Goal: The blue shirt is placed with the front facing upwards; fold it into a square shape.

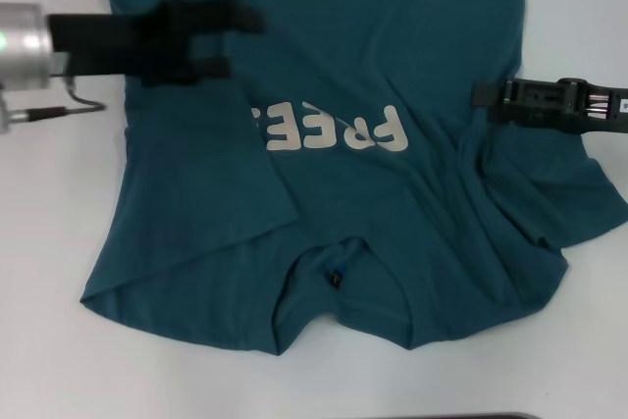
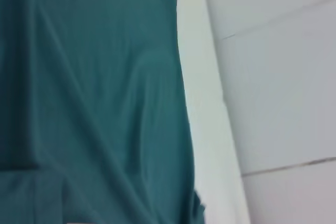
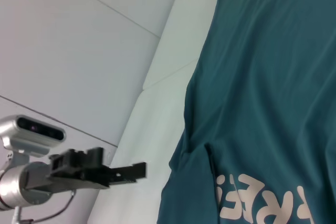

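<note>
Teal shirt (image 1: 392, 213): spread on the white counter (image 1: 49, 233), chest up, collar at the near edge, hem running off the far edge of the head view.
Letters (image 1: 329, 130): off-white block print, upside down from the head; the left sleeve is folded inward over the print's left end, hiding part of it.
Left sleeve flap (image 1: 196, 193): lies over the body, its edge slanting from the print toward the near left corner.
Right side: cloth rumpled in ridges from under the right gripper toward the near right corner.
Collar tag (image 1: 336, 278): a small dark patch, too small to read.
Left gripper (image 1: 231, 43): above the shirt's far left part, blurred; jaws look parted, nothing between them. The right wrist view shows it (image 3: 134, 170) off the cloth edge, over bare counter.
Right gripper (image 1: 483, 95): at the shirt's right edge, level with the print; arm cut off by the frame. Whether the jaws are parted or clenched I cannot tell.
Left wrist view: only shirt (image 2: 89, 98) and counter (image 2: 273, 77); soft folds, no fingers visible.
</note>
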